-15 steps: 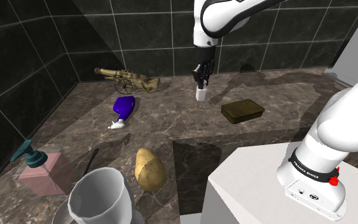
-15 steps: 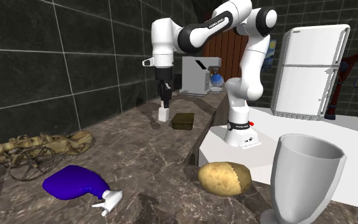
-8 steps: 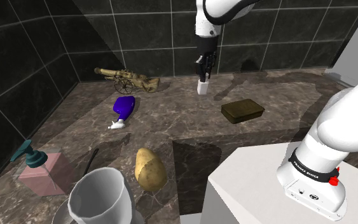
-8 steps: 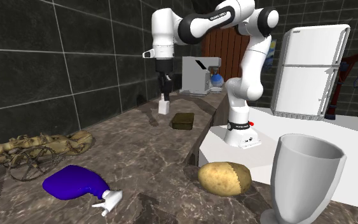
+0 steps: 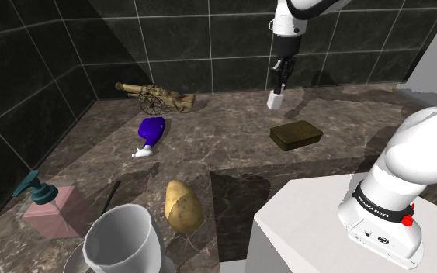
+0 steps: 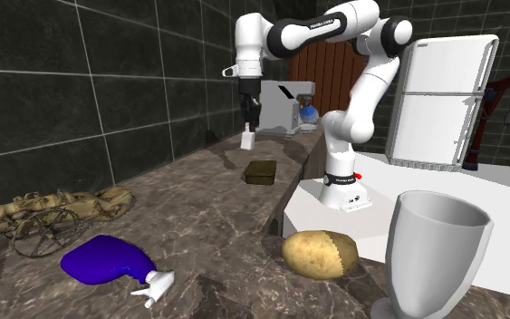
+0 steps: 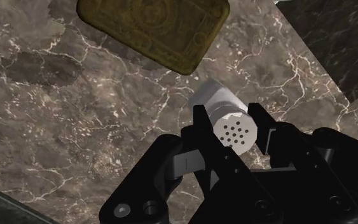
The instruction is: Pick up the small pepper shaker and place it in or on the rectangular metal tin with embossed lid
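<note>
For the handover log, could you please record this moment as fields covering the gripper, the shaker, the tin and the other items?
gripper: shut on the pepper shaker, raised above the counter
pepper shaker: pale grey cylinder, perforated end facing the wrist camera
tin: olive-brown, rectangular, embossed lid, flat on the counter, nothing on it
pepper shaker to tin: apart, shaker in the air to one side
other items: potato, blue spray bottle, model cannon, pink soap dispenser, white goblet

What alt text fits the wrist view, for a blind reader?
The black gripper clasps a small grey pepper shaker, its perforated top facing the camera, above a brown marbled counter. A brass-coloured embossed tin lies beyond.
</note>
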Motion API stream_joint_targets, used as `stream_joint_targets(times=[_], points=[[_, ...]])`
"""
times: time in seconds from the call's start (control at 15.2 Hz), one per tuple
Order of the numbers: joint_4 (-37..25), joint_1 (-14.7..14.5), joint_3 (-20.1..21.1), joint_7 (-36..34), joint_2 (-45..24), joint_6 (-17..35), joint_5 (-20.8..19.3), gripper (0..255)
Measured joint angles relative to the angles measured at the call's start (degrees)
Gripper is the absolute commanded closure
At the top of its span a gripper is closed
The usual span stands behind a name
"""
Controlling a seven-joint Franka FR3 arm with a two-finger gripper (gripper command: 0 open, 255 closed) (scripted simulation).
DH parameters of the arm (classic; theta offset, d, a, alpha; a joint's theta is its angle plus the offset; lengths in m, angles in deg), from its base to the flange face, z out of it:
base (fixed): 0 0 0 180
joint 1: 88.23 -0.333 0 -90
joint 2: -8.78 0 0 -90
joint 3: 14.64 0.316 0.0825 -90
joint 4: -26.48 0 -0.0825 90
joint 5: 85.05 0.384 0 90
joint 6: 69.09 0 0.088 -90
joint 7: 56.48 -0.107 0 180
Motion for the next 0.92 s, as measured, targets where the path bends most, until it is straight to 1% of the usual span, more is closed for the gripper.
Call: stream_joint_targets(times=[0.26, 0.46, 0.92], points=[[3.82, 1.57, -3.14, 3.84, 6.88, -3.01, -1.75, 255], [6.15, 3.33, -6.21, 7.49, 11.74, -5.38, -3.92, 255], [11.3, 3.85, -7.19, 8.23, 12.45, -0.95, -4.73, 255]])
